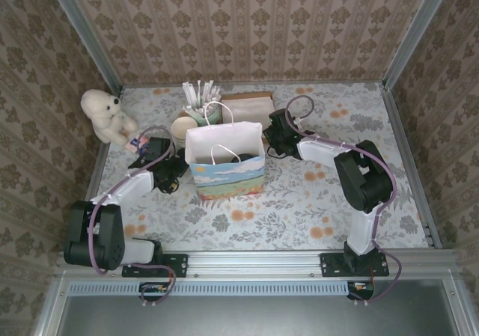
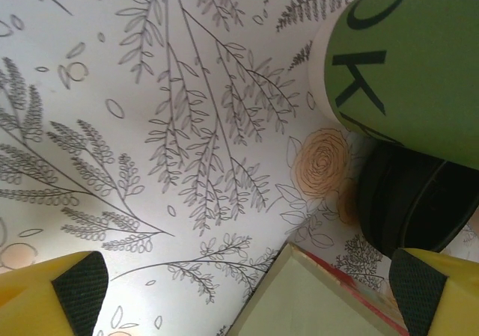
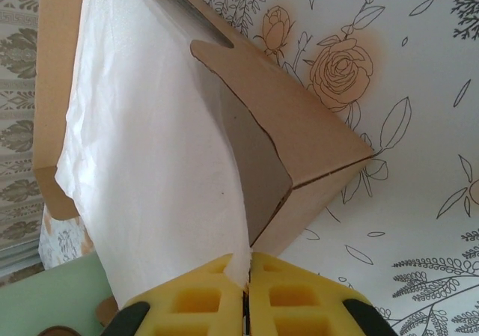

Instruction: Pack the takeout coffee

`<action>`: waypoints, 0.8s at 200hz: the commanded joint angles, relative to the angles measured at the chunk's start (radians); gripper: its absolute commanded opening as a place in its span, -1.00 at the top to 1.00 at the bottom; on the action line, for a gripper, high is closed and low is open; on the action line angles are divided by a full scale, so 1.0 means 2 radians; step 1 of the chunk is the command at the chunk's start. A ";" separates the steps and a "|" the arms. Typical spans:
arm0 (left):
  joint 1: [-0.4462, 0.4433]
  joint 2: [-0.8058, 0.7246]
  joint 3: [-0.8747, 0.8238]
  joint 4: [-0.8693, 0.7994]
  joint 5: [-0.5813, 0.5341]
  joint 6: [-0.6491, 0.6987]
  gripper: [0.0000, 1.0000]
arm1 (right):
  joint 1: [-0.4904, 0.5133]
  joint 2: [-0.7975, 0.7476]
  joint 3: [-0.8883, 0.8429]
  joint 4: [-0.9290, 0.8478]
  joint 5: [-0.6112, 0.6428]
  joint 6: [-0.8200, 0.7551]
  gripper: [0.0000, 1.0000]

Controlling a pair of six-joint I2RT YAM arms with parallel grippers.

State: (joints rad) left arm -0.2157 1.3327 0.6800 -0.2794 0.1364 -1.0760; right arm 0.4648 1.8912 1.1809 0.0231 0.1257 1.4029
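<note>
A white paper bag (image 1: pixel 224 173) with a landscape print stands open mid-table. A dark round shape (image 1: pixel 242 156) lies inside its mouth, and I cannot tell whether it is the takeout coffee. My right gripper (image 3: pixel 245 265) is shut on the corner of a white napkin (image 3: pixel 150 164) that hangs out of a brown cardboard box (image 3: pixel 307 134). From above, this gripper (image 1: pixel 274 138) sits just right of the bag, by the box (image 1: pixel 247 105). My left gripper (image 2: pixel 247 295) is open, low over the table, and sits left of the bag (image 1: pixel 171 176).
Ahead of the left gripper stand a green cup wall with dark lettering (image 2: pixel 419 59), a black ribbed round thing (image 2: pixel 404 209) and a pale green panel with a red edge (image 2: pixel 322 306). Cream cups (image 1: pixel 183 130), a holder of white sticks (image 1: pixel 200 100) and a teddy bear (image 1: pixel 105 115) stand behind.
</note>
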 commanded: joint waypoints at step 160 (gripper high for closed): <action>-0.072 -0.036 0.027 0.036 -0.030 -0.063 -1.00 | -0.089 -0.232 -0.021 0.093 -0.021 -0.348 1.00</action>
State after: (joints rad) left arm -0.3485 1.3094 0.7143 -0.2394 0.1120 -1.1667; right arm 0.3065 1.5070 1.1278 0.1844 0.1448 0.9195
